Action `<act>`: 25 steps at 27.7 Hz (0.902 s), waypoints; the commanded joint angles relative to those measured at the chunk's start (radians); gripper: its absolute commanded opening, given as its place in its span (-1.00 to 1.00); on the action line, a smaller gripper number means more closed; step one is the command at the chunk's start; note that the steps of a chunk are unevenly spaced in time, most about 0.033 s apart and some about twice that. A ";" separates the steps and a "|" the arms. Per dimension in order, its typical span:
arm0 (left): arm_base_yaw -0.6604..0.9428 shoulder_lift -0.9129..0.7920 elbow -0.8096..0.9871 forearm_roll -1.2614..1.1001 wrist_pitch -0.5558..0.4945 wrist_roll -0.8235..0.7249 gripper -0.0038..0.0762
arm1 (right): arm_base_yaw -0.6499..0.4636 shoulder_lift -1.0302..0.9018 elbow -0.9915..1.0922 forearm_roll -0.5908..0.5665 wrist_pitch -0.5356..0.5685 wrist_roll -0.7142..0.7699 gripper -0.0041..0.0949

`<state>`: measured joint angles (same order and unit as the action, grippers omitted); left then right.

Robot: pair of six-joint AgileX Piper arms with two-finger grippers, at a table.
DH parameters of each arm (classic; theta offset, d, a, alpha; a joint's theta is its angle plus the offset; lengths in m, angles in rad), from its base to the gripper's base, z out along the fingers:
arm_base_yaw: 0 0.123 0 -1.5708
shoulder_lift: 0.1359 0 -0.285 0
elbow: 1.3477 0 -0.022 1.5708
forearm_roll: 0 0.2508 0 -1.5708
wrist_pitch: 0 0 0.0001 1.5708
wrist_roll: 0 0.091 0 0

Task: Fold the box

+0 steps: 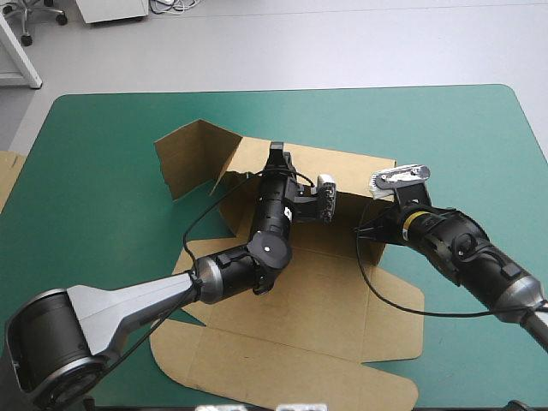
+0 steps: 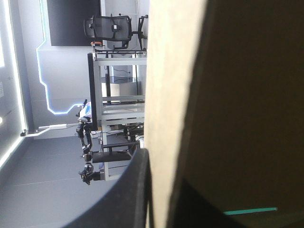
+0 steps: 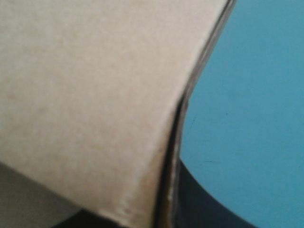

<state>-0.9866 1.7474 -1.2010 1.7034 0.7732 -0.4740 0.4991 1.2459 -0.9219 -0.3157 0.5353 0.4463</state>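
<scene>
From above: the box [image 1: 300, 334] sits mid-desk [image 1: 103, 145] on the teal-green cover, only half formed. Its near flaps lie flat toward you, the far wall is up, and a far-left flap [image 1: 184, 158] stands at an angle. Your left gripper [image 1: 276, 159] is on the top edge of that far wall, near its middle. I'd say it's there to hold the wall upright. Your right gripper [image 1: 372, 224] is at the right-hand wall, by its far corner, probably holding that side up so the walls can be tucked. A sliver of spare board [image 1: 7, 175] shows at the desk's left edge.

Left wrist: a pale strip of board edge runs straight away from the gripper. One black finger [image 2: 135, 190] is pressed against it on one side, with dark shadow on the other. The fingers are all but together with the sheet pinched between them, so you've got the box. Past the edge the view looks level into the room, so the wall is raised well off the desk.

Right wrist: brown board fills one side, its edge curving down between the fingers. One black finger [image 3: 209, 209] sits right against the edge, with teal-green cover beyond. This gripper too is nearly closed on the sheet. The edge looks slightly bowed here, so expect thin board that flexes.
</scene>
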 commanded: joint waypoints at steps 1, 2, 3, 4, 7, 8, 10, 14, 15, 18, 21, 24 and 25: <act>-0.031 -0.036 -0.021 0.036 -0.011 -0.022 -0.93 | 0.002 -0.028 -0.033 -0.103 -0.113 -0.037 -0.96; -0.036 -0.036 -0.021 0.036 -0.011 -0.022 -0.93 | 0.000 -0.025 -0.033 -0.131 -0.111 -0.037 -0.96; -0.042 -0.036 -0.021 0.029 -0.006 -0.022 -0.93 | -0.005 -0.021 -0.035 -0.159 -0.107 -0.037 -0.96; -0.042 -0.036 -0.021 0.024 -0.001 -0.022 -0.93 | -0.011 -0.016 -0.040 -0.171 -0.101 -0.037 -0.96; -0.053 -0.036 -0.021 -0.003 0.029 -0.032 -0.92 | -0.037 0.003 -0.062 -0.170 -0.064 -0.037 -0.96; -0.057 -0.036 -0.021 -0.008 0.032 -0.047 -0.91 | -0.039 0.009 -0.066 -0.168 -0.057 -0.040 -0.96; -0.060 -0.036 -0.021 -0.019 0.037 -0.056 -0.87 | -0.041 0.016 -0.071 -0.170 -0.047 -0.044 -0.96; -0.066 -0.036 -0.021 -0.017 0.041 -0.088 -0.69 | -0.041 0.023 -0.071 -0.164 -0.043 -0.044 -0.96; -0.069 -0.036 -0.021 -0.017 0.041 -0.093 -0.63 | -0.041 0.022 -0.071 -0.160 -0.043 -0.044 -0.96; -0.073 -0.036 -0.021 -0.017 0.043 -0.096 -0.49 | -0.041 0.022 -0.071 -0.149 -0.041 -0.040 -0.96; -0.085 -0.036 -0.021 -0.019 0.070 -0.096 -0.39 | -0.041 0.022 -0.071 -0.149 -0.041 -0.022 -0.96; -0.130 -0.049 -0.023 -0.060 0.136 -0.094 -0.35 | -0.041 0.036 -0.071 -0.149 -0.050 0.001 -0.96; -0.142 -0.057 -0.023 -0.070 0.158 -0.094 -0.35 | -0.041 0.039 -0.071 -0.149 -0.052 0.005 -0.96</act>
<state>-1.0961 1.7466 -1.2001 1.6220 0.8670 -0.5530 0.4593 1.3003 -0.9597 -0.4281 0.5313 0.4651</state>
